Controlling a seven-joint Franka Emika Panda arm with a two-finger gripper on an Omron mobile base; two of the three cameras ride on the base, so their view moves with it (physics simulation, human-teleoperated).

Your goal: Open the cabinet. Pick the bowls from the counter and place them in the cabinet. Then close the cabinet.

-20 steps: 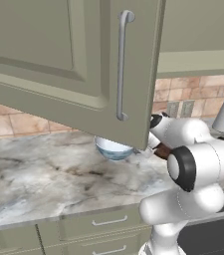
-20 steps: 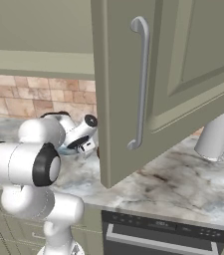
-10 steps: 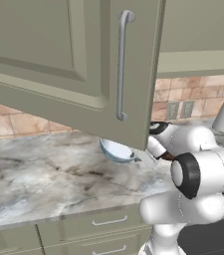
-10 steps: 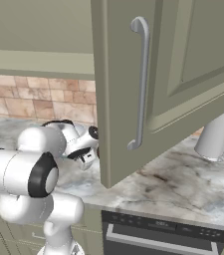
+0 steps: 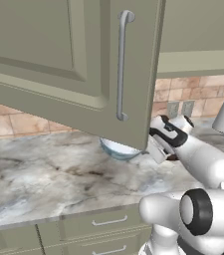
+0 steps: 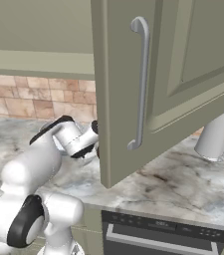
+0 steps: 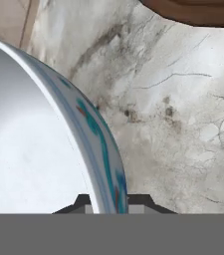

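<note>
Closed down to a narrow gap on the rim of the white bowl (image 7: 44, 149), gripper (image 7: 106, 203) at the 6 o'clock edge of the hand view, one finger inside the wall and one outside, so apparently pinching it. Held tilted slightly off the counter (image 5: 44, 174) just under the lower edge of the open cabinet (image 5: 58, 60) door, that bowl (image 5: 117, 148), with the brown wooden bowl (image 7: 193, 12) at 1 o'clock, well apart. Probably rigid, glossy, slippery and breakable glazed ware, somewhat heavy for a rim pinch and liable to swing; best held square across the wall.
</note>
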